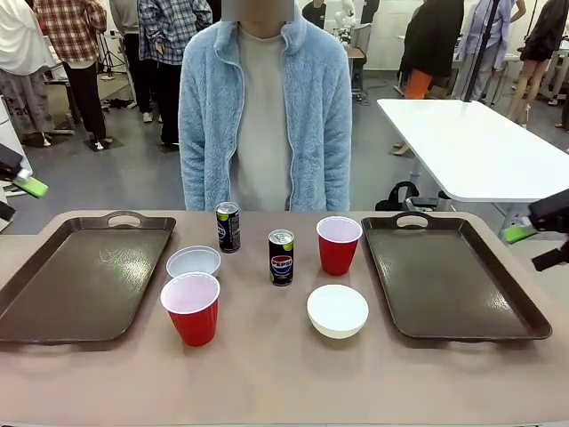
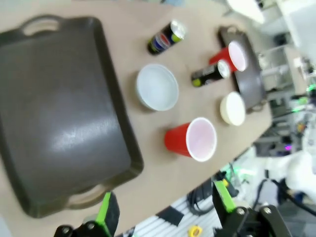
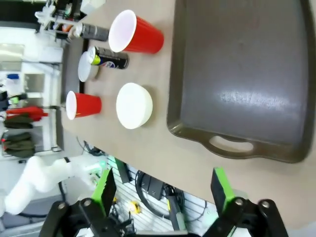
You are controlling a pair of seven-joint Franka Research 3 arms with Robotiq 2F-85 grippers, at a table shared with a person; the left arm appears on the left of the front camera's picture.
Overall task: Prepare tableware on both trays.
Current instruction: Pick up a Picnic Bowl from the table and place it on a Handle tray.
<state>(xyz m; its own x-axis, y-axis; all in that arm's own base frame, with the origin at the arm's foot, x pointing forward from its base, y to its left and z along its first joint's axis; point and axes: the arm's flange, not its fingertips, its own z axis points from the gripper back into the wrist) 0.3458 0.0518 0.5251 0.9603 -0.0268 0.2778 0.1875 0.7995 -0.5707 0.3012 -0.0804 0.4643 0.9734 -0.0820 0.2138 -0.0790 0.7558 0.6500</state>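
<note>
Front view, everything is sitting on the tan bench (image 1: 267, 378) and nothing is loaded yet. One dark brown tray (image 1: 80, 276) fills the left of the frame, the other tray (image 1: 453, 280) fills the right, and both are bare. All the tableware is bunched between them, mid-frame:

- one red cup (image 1: 191, 307), lower left of the group, upright, near the left tray's inner rim
- a white bowl (image 1: 194, 261) just behind that cup, so close I can't tell if they touch
- a dark can (image 1: 228, 226) at the back, upright, near the person in the blue fleece (image 1: 264, 116) standing at the far edge
- the Pepsi can (image 1: 281, 257) dead centre, upright
- the second red cup (image 1: 338, 245) to the right of it, near the right tray's handle end
- the second white bowl (image 1: 338, 311) in front of that cup, standing apart from it

The left arm's jaws poke in at the far left edge of the frame, one green pad (image 1: 31, 186) showing, up off the bench. The right arm's jaws are at the far right edge, beside the right tray and also raised.

Both wrist views look down at the bench from above. In each one the jaws are spread wide with nothing between them.
</note>
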